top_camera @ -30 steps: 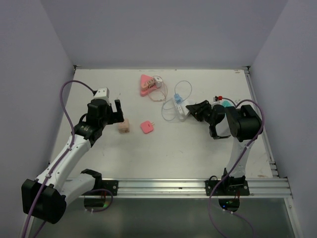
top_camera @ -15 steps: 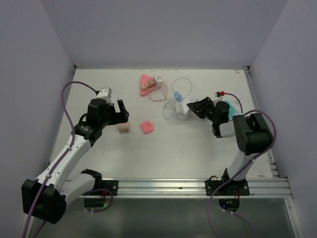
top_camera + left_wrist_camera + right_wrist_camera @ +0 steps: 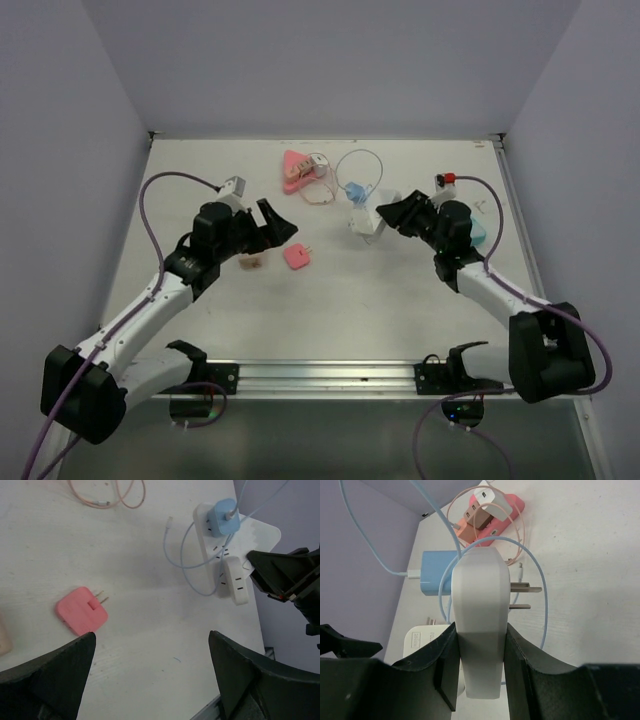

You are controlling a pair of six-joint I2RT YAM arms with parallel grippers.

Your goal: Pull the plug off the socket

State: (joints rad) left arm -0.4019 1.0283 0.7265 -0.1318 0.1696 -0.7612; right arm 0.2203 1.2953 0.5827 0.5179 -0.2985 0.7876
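A white socket block (image 3: 366,222) carries a blue plug (image 3: 353,190) with a thin blue cable. My right gripper (image 3: 385,215) is shut on the block's end. In the right wrist view the gripper (image 3: 479,650) pinches the white block (image 3: 479,600) edge-on; the blue plug (image 3: 436,573) sits on its left face and two prongs stick out on its right. My left gripper (image 3: 275,228) is open and empty over the table, left of the block. The left wrist view (image 3: 151,637) shows the block (image 3: 205,535), the blue plug (image 3: 223,518) in it, and a white adapter (image 3: 235,580) beside it.
A loose pink plug (image 3: 296,256) lies below my left gripper, and a beige plug (image 3: 252,263) lies left of it. A pink triangular socket (image 3: 297,170) with plugs and an orange cable (image 3: 322,192) lies at the back. A teal object (image 3: 478,232) lies behind my right arm.
My left gripper has swung right, from beside the beige plug to over the pink plug. My right arm has lifted, still gripping the white block; the blue cable loop has shifted back.
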